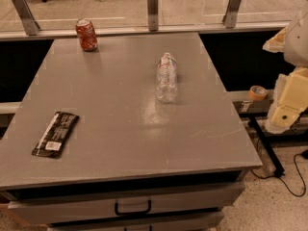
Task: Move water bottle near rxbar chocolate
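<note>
Nearest us, the drawer handle (132, 207) is showing under the front edge of the bench (125, 148).

The rxbar chocolate (55, 134) is lying flat near the front left corner, angled, with its white label patch toward us.

The water bottle (166, 78) is sitting right of centre, farther back and well apart from the bar. Its white cap is pointing away from us, and we are unsure whether it is standing or lying.

The pincer (288, 97) seems to be among the cream-coloured arm parts hanging off the bench's right side, well apart from the bottle. We cannot tell how it is set, but it is gripping nothing from the bench. A roll of tape (258, 92) is resting just beside it on a ledge.

At the far left corner a red soda can (86, 34) is standing upright.

We are judging the task as not yet begun; the reach toward the bottle is the step in hand. The next move calls for swinging left over the bench, gripping the bottle's ribbed body, then carrying it forward and left without bumping the bar.
</note>
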Tool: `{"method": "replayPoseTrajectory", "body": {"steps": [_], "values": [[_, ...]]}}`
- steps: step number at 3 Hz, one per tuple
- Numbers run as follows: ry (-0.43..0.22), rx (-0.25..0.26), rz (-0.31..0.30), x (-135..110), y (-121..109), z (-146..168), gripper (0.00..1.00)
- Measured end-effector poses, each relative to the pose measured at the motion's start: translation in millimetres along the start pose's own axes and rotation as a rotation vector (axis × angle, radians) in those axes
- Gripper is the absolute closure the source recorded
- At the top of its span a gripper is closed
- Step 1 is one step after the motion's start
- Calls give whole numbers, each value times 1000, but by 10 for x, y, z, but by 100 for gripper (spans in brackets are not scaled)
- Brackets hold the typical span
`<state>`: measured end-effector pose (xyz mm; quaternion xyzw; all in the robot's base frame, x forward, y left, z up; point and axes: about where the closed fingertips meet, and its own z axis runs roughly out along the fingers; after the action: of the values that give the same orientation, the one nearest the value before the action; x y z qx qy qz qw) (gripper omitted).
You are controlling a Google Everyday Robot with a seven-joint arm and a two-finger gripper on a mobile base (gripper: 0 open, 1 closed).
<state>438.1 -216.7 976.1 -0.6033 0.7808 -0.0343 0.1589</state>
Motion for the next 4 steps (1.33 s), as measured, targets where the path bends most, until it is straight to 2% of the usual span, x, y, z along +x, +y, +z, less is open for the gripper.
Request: {"method": "replayPoseTrajectory", "body": {"steps": [2,3,4], "values": [[-1,11,15,-38,-54,2,0],[-44,39,113,-225,-413,135,0],[-48,54,262,-415,-812,447,0]]}}
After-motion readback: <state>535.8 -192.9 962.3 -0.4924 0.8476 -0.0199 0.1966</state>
